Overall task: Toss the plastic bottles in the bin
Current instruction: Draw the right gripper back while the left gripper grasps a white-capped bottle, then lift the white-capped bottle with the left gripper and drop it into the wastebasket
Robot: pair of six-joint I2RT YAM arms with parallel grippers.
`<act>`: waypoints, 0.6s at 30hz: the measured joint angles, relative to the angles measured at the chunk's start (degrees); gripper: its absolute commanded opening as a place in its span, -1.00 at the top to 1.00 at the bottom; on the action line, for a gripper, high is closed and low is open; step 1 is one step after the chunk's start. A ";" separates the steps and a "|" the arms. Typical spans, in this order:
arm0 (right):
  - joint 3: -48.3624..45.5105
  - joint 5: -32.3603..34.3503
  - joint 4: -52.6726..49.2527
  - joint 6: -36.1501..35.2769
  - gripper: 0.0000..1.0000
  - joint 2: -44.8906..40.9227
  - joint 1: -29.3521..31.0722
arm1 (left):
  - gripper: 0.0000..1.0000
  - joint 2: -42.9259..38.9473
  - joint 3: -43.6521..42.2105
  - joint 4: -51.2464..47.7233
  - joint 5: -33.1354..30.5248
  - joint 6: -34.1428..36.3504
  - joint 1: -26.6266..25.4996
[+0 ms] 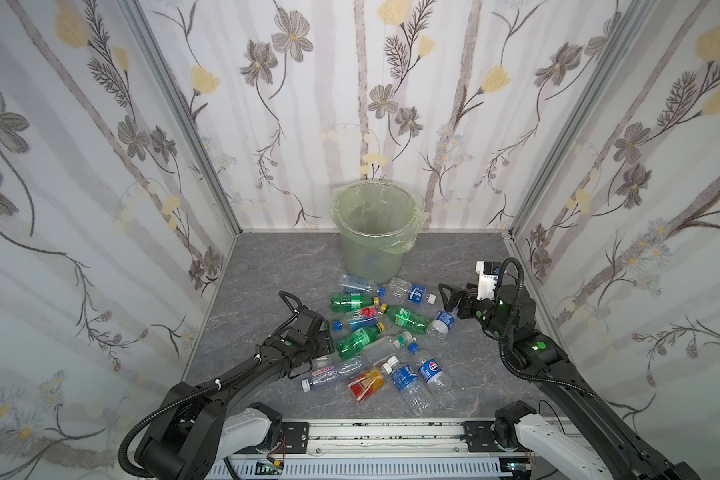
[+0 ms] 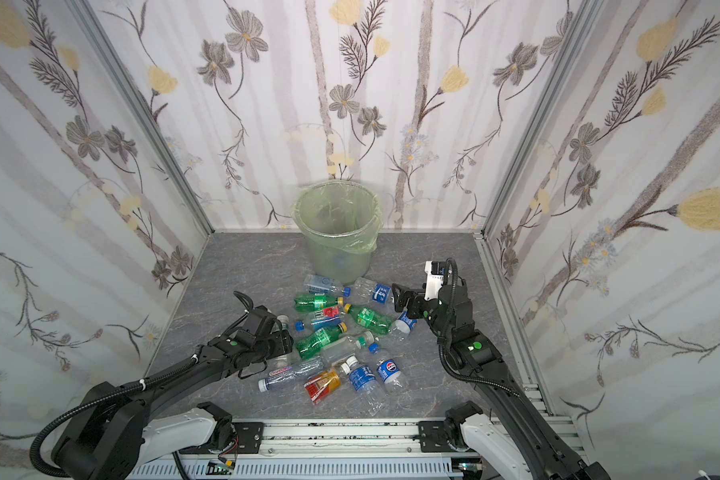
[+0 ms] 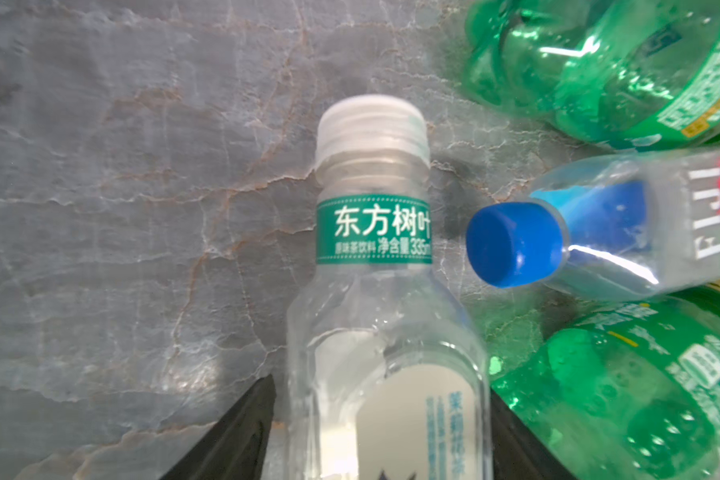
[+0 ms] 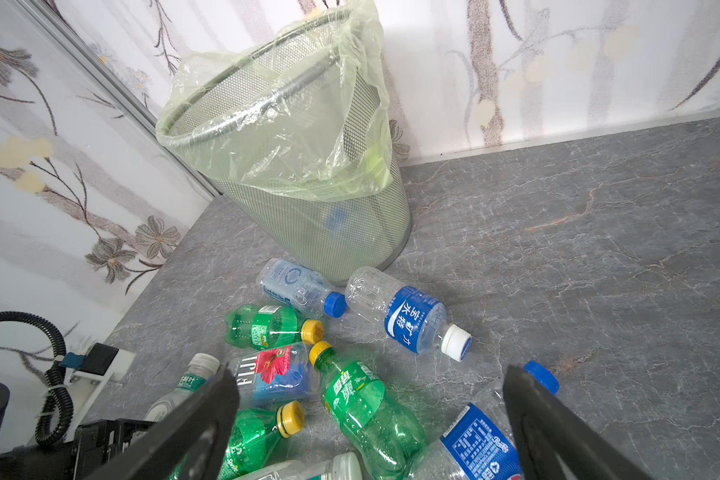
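Note:
Several plastic bottles [image 1: 375, 336] lie in a pile on the grey floor in front of the bin [image 1: 371, 249], seen in both top views. The bin [image 4: 308, 232] is a mesh bucket lined with a pale green bag, and something blue shows through its wall. My left gripper [image 3: 383, 386] straddles a clear bottle [image 3: 375, 232] with a green neck band and white cap at the pile's left edge. One finger touches the bottle; the other stands a sliver off. My right gripper [image 4: 368, 374] hangs open above the pile's right side, over a clear bottle [image 4: 358, 399] with a blue label.
Flowered walls close in the left, back and right. A metal rail [image 1: 371, 436] runs along the front edge. A Fiji bottle [image 3: 599, 237] and green bottles [image 3: 624, 395] lie right beside the left gripper's finger.

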 measured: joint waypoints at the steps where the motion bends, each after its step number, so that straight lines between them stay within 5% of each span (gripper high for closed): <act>1: -0.02 0.00 -0.02 0.00 -0.99 0.02 -0.07 | -0.26 0.00 -0.09 0.04 -0.26 0.00 -0.02; 10: -0.20 0.00 0.00 0.20 -0.99 0.22 -0.24 | 0.08 -4.00 -0.70 0.02 -2.38 -0.02 -0.02; 18: -0.22 0.02 -0.15 0.79 -0.99 -0.24 -0.24 | 0.09 -14.53 0.81 -1.07 -4.76 1.77 -0.02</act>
